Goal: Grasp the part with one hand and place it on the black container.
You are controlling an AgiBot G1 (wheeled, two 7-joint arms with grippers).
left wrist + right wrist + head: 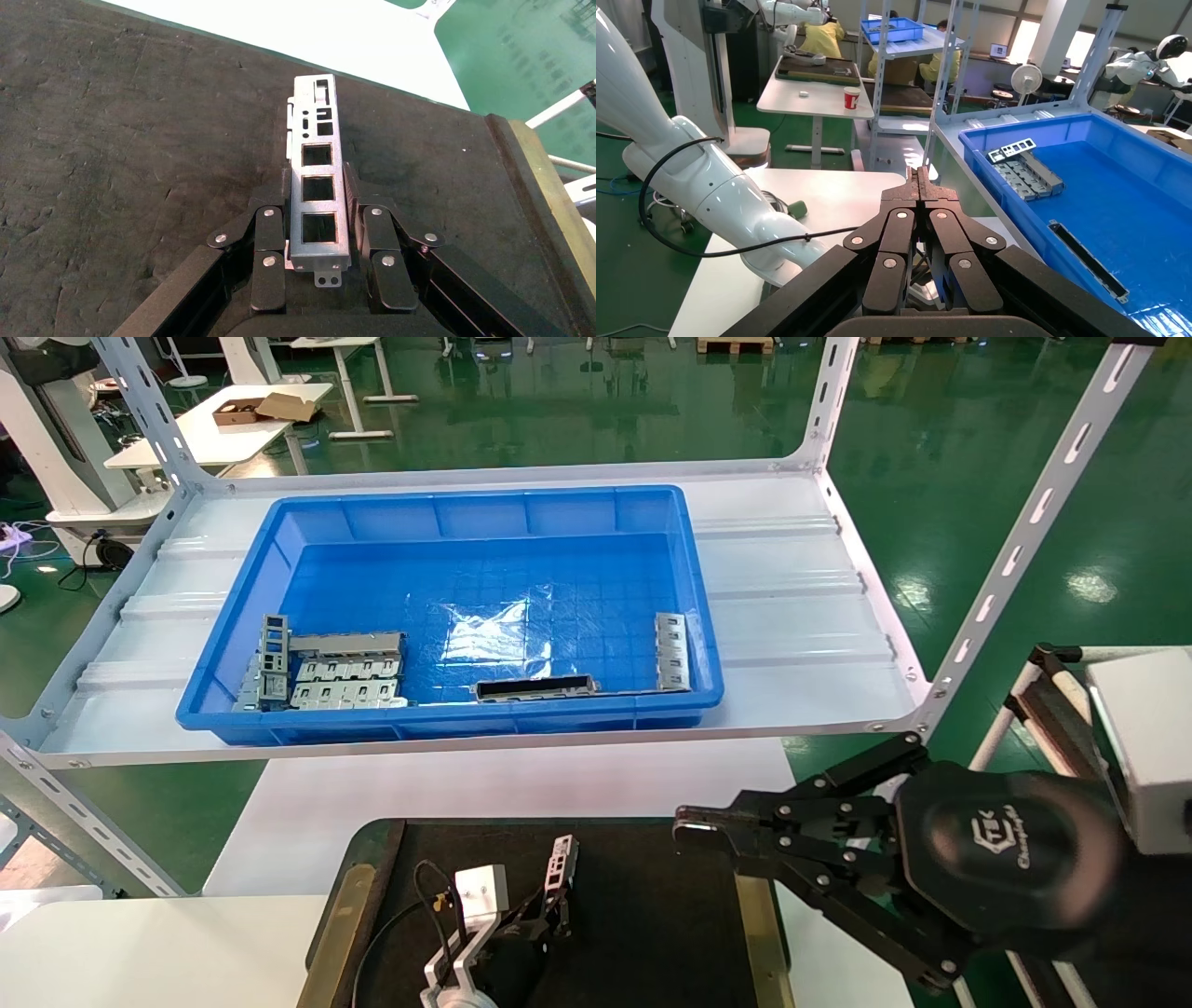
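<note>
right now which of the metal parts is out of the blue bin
The part clamped in the left gripper, over the black container. The stacked plates, the dark strip and the strip by the right wall all lie inside the blue bin.

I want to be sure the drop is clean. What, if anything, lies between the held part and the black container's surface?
Nothing visible. The left gripper is shut on the part, just over bare black container surface. The right gripper is parked, shut, high above the container's right rail.
</note>
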